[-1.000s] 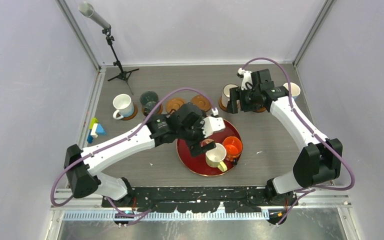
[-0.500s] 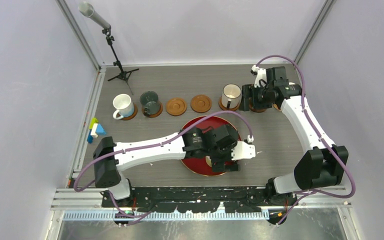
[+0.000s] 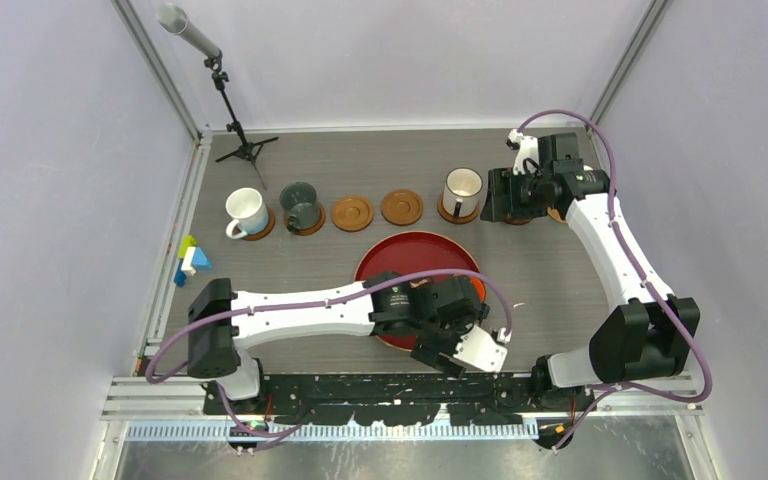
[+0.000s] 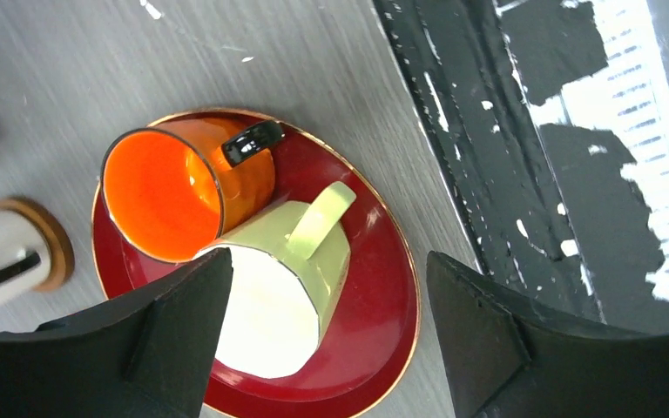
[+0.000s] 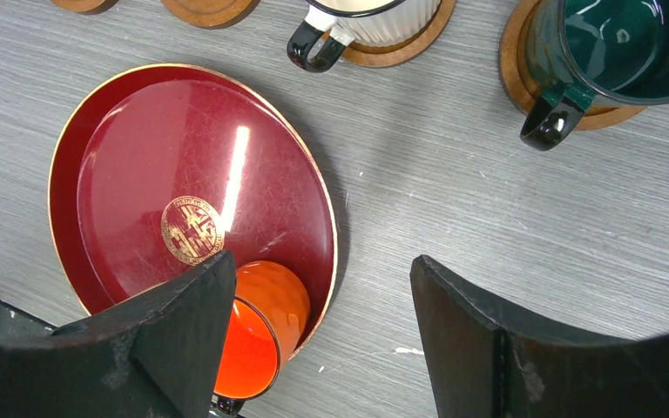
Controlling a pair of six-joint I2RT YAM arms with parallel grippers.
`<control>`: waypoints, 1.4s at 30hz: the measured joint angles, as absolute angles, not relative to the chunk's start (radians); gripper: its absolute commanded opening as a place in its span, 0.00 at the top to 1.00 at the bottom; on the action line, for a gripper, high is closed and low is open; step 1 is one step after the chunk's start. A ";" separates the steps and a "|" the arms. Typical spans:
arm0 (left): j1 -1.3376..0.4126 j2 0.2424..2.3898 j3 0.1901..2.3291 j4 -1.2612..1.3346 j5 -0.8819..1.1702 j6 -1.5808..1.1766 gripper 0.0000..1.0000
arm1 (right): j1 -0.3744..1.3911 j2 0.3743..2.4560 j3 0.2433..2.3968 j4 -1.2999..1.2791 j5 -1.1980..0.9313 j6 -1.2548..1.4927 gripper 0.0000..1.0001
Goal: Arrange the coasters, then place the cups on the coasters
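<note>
The left end effector (image 4: 329, 270), fingers (image 4: 183, 331) spread wide, is hovering over the red tray (image 4: 379, 287) at the near edge of the bench (image 3: 560, 270). It is straddling the pale yellow cup (image 4: 287, 287), with a gap showing between the cup and one finger, so nothing is being pinched. The orange cup (image 4: 174, 187), with its black handle, is standing on the tray right beside the yellow one. At the far right of the bench, the right end effector (image 5: 322, 266) is hanging with its fingers equally spread and nothing between them, looking down on bare bench beside the tray. Along the far side the coasters are lying in a row. The white cup (image 3: 247, 212) is sitting on the leftmost, with the dark grey-green cup (image 3: 300, 203) on the next. After them come two bare coasters (image 3: 352, 212) (image 3: 401, 207), then the cream cup (image 3: 461, 188) on its own coaster. In the right wrist view the dark teal cup (image 5: 614, 43) is resting on the coaster beyond that. In the overhead view the right arm is covering that end of the row.
</note>
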State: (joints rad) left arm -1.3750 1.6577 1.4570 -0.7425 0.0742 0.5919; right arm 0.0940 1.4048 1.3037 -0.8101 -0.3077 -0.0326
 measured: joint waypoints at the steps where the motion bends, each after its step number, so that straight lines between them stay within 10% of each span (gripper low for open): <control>1: -1.375 1.657 1.457 -0.752 0.099 0.627 0.20 | 0.094 1.405 1.304 -0.810 -0.309 -0.033 0.22; 42: -1.221 1.798 1.486 -1.005 0.220 1.404 1.00 | 0.026 1.375 1.303 -0.833 -0.332 -0.031 0.22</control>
State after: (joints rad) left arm -1.2213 1.7977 1.4857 -1.0046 0.2195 1.4036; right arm 0.0257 1.3754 1.3033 -0.8326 -0.3325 -0.0311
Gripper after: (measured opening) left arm 0.199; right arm 0.781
